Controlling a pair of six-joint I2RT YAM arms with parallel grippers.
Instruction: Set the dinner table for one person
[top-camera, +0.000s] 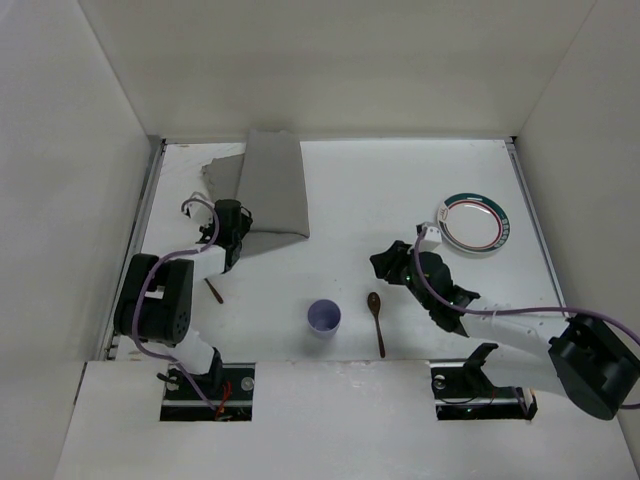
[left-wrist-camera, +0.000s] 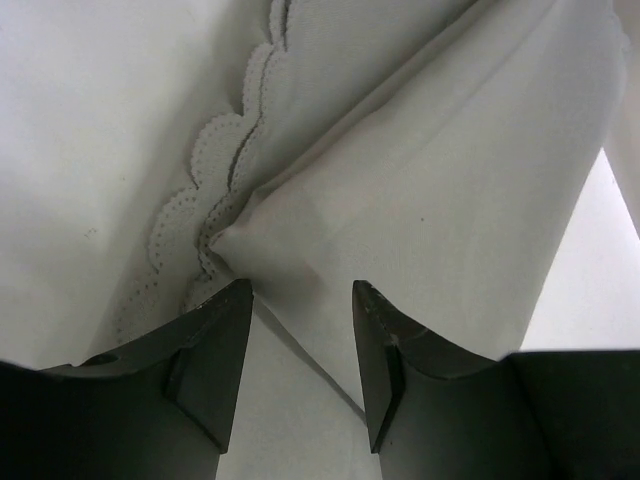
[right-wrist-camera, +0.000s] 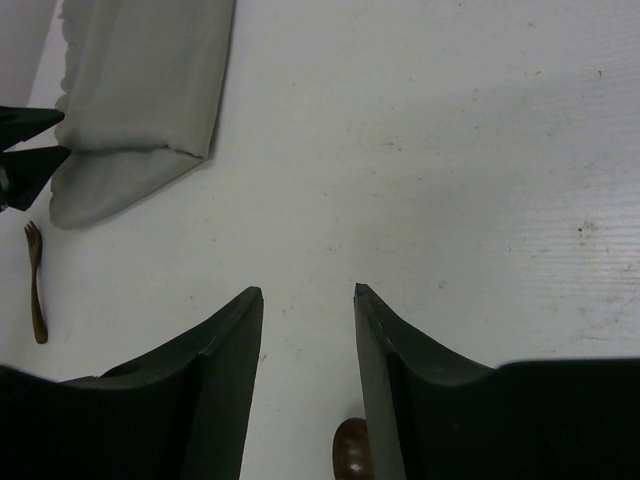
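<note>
Top external view shows the dinner table (top-camera: 400, 180) beneath both arms, the left gripper (left-wrist-camera: 300, 290) spread wide at the folded grey mat's (top-camera: 272, 185) near corner (a scalloped edge alongside), and the right gripper (right-wrist-camera: 308, 292) likewise unclenched, holding nothing, above bare surface by the spoon (top-camera: 377, 320).

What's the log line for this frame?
left gripper open at folded mat | right gripper open above dinner table | spoon, cup, fork, plate off mat
</note>
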